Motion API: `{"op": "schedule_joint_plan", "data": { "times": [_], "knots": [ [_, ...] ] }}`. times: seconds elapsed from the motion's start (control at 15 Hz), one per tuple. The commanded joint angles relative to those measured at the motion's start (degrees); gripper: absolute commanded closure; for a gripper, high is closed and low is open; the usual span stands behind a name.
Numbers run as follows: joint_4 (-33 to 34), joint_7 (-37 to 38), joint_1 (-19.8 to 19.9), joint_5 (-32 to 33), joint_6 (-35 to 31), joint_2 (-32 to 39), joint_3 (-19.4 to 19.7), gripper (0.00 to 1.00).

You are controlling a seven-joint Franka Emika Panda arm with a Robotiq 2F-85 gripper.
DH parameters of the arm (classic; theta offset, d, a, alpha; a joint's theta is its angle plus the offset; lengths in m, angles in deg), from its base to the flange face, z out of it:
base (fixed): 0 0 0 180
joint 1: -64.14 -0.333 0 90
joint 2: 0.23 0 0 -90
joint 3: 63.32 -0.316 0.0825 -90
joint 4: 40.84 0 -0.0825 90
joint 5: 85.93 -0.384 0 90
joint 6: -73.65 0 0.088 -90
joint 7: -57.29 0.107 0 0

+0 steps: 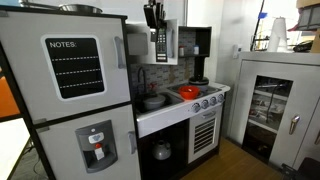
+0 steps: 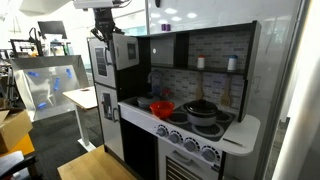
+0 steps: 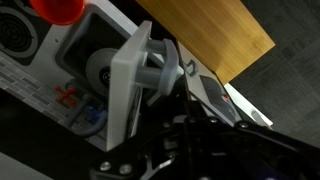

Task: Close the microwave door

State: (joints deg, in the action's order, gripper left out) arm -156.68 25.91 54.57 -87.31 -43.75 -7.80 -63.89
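The microwave door (image 1: 160, 43) is a small white panel with a strip of printed buttons. It stands swung open in front of the dark microwave (image 1: 190, 42). In both exterior views the door (image 2: 126, 50) juts out from the microwave (image 2: 165, 50). My gripper (image 1: 153, 16) hangs at the door's top edge, fingers pointing down; it also shows in an exterior view (image 2: 104, 22). In the wrist view the door (image 3: 130, 85) appears edge-on with its grey handle (image 3: 152, 66) close in front of my dark gripper (image 3: 185, 125). The fingers' gap is too dark to read.
The fridge door with "NOTES" (image 1: 75, 65) stands beside the microwave. A red bowl (image 1: 189, 92) and pots (image 2: 200, 110) sit on the counter below. The slatted oven door (image 1: 205, 130) is lower down. A glass-fronted white cabinet (image 1: 270, 105) stands apart.
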Motion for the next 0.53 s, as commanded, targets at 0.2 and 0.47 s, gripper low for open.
{"op": "schedule_joint_plan", "data": {
  "times": [0.2,0.47],
  "knots": [
    [-2.9,-0.61,2.01,4.7,-7.37,-1.2,-0.82,1.0],
    [-3.24,-0.54,3.05,6.71,-11.09,-0.82,-0.31,1.0]
  ]
}}
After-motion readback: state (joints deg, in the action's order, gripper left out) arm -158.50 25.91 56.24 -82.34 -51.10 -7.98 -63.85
